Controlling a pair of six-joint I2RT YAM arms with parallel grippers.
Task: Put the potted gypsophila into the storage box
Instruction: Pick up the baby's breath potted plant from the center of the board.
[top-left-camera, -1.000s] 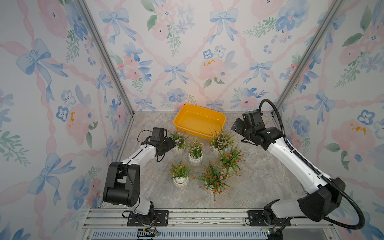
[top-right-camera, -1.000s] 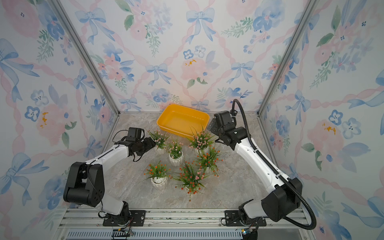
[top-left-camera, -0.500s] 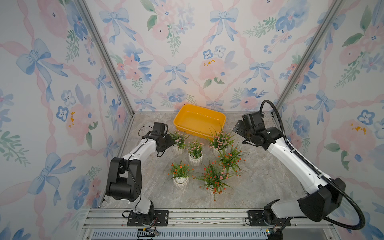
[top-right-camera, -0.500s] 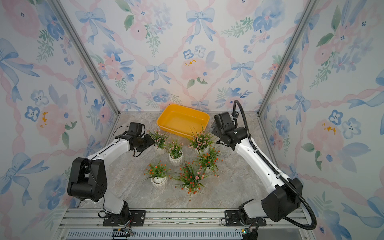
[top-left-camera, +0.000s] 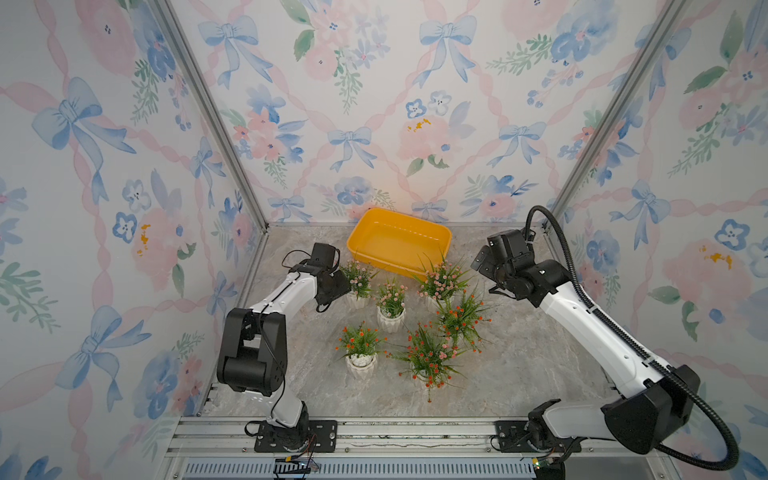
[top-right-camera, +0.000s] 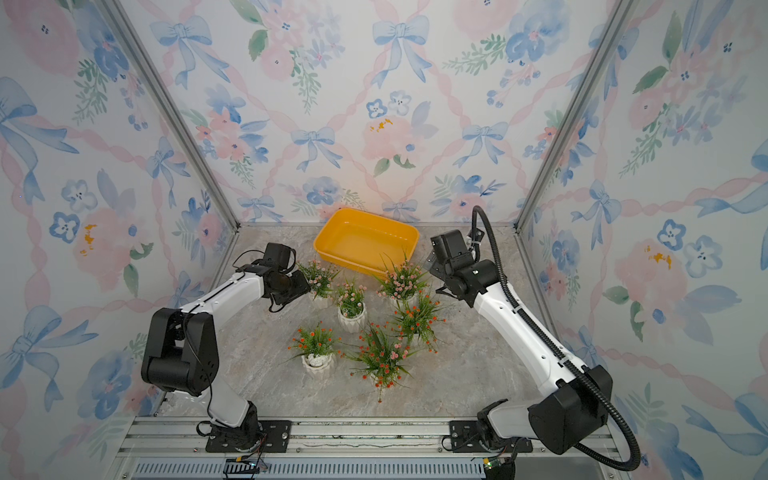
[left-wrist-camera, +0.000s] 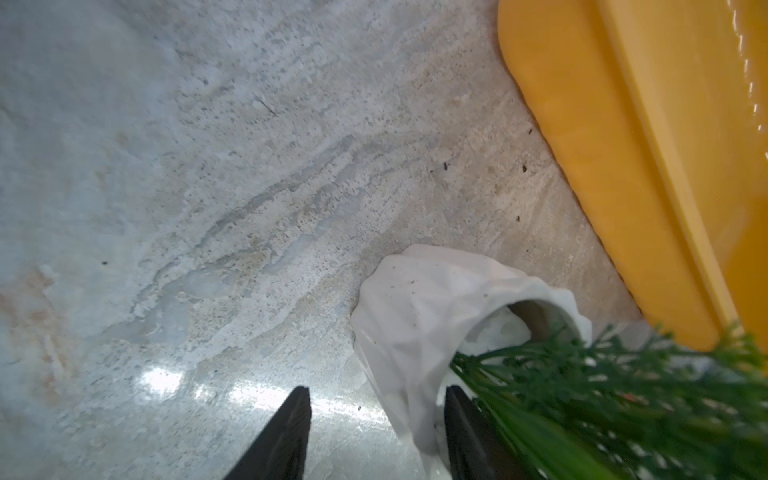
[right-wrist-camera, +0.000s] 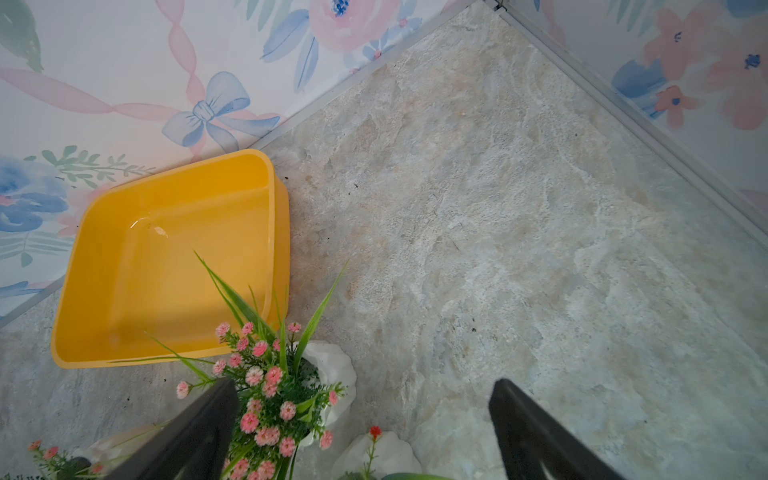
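Observation:
The yellow-orange storage box (top-left-camera: 395, 245) (top-right-camera: 365, 241) stands empty at the back. Six potted gypsophila stand in front of it: pink ones (top-left-camera: 357, 278), (top-left-camera: 390, 297), (top-left-camera: 442, 278) and orange-red ones (top-left-camera: 461, 316), (top-left-camera: 428, 357), (top-left-camera: 360, 343). My left gripper (top-left-camera: 348, 292) (left-wrist-camera: 377, 390) is low at the left pink plant. Its white pot (left-wrist-camera: 415, 307) has its wall between the jaws, against one finger, with bare floor showing before the other. My right gripper (top-left-camera: 484, 276) (right-wrist-camera: 365, 384) hangs wide open above the right pink plant (right-wrist-camera: 266, 386), beside the box (right-wrist-camera: 166, 257).
Floral walls close in the marble floor (top-left-camera: 519, 353) on three sides, and the box sits close to the back wall. The pots stand tightly grouped with their sprigs overlapping. The arm bases sit on a metal rail (top-left-camera: 415, 432) at the front.
My left gripper has edged in against the left pink pot and its jaws have narrowed. The right arm has hardly moved.

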